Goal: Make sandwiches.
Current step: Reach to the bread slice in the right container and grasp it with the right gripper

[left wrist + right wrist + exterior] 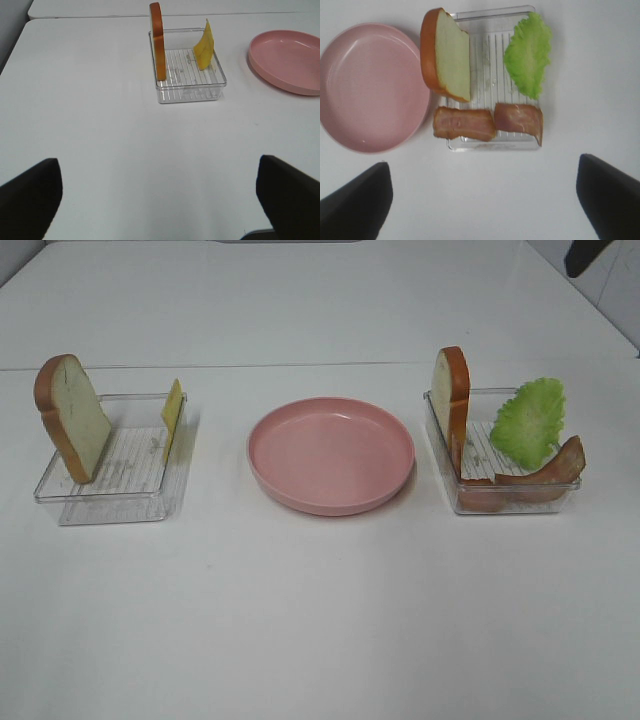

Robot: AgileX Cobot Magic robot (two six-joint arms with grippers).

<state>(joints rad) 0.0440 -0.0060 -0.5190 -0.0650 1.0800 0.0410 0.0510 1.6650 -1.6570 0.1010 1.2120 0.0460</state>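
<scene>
The parts of the sandwiches lie apart in two clear trays. In the left tray a bread slice stands on edge beside a yellow cheese slice. The right tray holds a second upright bread slice, green lettuce and bacon strips. My left gripper is open and empty, well short of the bread and cheese. My right gripper is open above the table, still well short of the bacon, bread and lettuce.
A round pink plate sits between the trays with nothing on it, and shows in the wrist views as the plate and plate. The table is white. A dark shape hangs at the far right corner.
</scene>
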